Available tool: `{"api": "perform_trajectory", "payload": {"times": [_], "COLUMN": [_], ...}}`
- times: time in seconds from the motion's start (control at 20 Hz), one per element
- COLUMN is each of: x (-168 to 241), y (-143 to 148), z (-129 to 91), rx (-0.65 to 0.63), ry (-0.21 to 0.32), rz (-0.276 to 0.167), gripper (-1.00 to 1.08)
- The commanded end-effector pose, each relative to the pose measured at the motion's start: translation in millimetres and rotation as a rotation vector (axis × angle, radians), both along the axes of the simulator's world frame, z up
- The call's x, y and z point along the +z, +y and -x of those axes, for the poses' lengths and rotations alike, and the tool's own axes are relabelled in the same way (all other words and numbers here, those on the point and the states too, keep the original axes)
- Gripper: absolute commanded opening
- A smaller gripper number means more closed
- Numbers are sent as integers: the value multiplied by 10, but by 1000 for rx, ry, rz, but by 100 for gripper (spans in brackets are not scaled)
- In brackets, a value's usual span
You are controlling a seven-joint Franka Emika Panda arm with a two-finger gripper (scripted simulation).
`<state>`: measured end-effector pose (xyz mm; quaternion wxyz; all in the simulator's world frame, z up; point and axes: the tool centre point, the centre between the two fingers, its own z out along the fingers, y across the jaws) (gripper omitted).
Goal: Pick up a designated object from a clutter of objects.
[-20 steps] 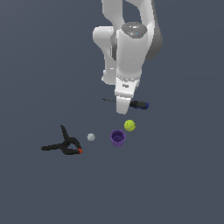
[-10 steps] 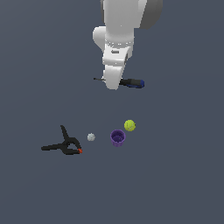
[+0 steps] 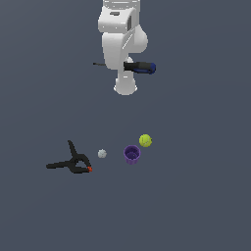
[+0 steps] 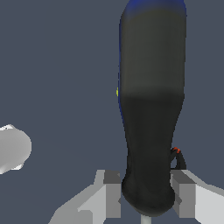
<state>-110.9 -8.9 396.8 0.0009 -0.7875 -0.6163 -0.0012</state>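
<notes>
Lifted higher than half a second ago, the hand (image 4: pixel 146 194) is clamping the screwdriver (image 3: pixel 138 67) by its black-and-blue handle, carrying it level and well above the purple cup (image 3: pixel 131 154); being light, stiff and probably slick, it is likely best gripped there.

The gripper (image 4: pixel 146 192) clamped the screwdriver (image 4: pixel 151 109) near its handle's base, one finger (image 4: pixel 111 192) on each side; a red-tipped clamp (image 4: pixel 176 157) peeked from behind the handle.
</notes>
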Motion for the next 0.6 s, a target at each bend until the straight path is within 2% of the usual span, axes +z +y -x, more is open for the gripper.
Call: {"api": "perform_trajectory", "payload": {"times": [0.0, 0.55], "x": [153, 436], "y": [-61, -179], "z": [48, 111], "rx": [0, -1], "ry": [1, 1], "rz": [1, 3], "gripper": [-100, -100]}}
